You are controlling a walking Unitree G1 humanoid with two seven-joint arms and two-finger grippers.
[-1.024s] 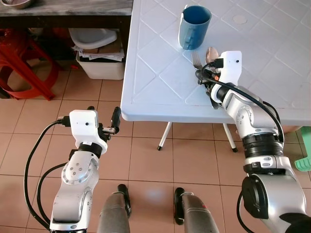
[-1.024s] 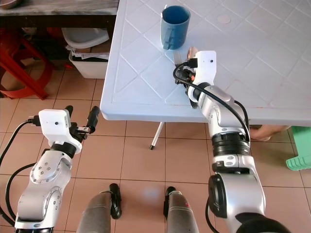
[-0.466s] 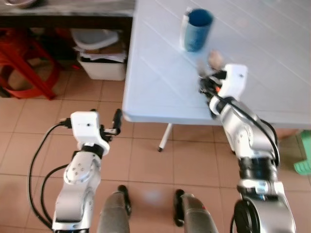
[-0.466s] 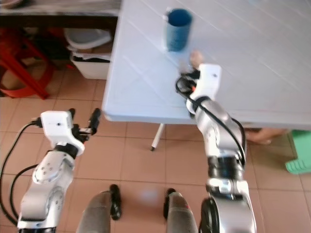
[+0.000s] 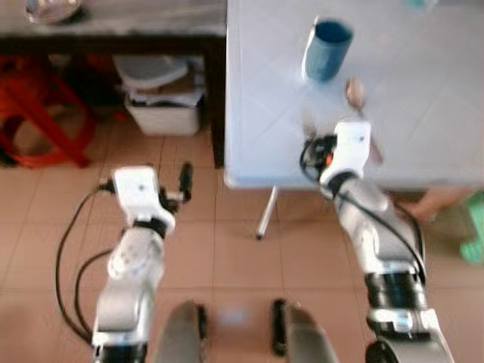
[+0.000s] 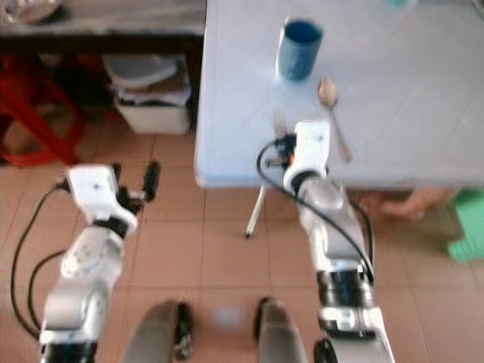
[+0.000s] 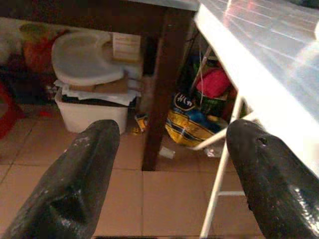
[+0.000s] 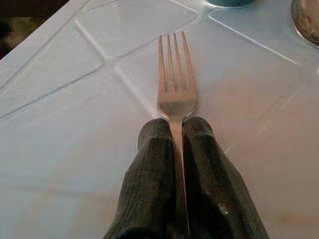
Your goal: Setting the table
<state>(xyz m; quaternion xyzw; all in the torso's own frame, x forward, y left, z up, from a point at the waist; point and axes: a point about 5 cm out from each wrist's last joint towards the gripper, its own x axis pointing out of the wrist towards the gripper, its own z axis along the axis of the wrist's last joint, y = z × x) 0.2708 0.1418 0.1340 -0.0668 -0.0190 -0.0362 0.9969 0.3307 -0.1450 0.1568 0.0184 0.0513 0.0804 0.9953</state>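
Here, right gripper (image 8: 172,144) clamped on the fork (image 8: 175,79) by its handle, tines toward the blue cup (image 5: 327,50), spoon (image 5: 357,102) beside. Light, stiff, slippery steel; probably best pinched mid-handle. Left gripper (image 7: 169,164) idle, spread apart.

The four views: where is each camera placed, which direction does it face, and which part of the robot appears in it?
Left eye view: on the head, facing down at the white table, blue cup, spoon; both arms show.
Right eye view: same head, same scene.
Left wrist view: along the open left end effector, toward the white bin under the dark table.
Right wrist view: along the right end effector, shut on the fork.
Shared: the right wrist and the eye views show the white table.
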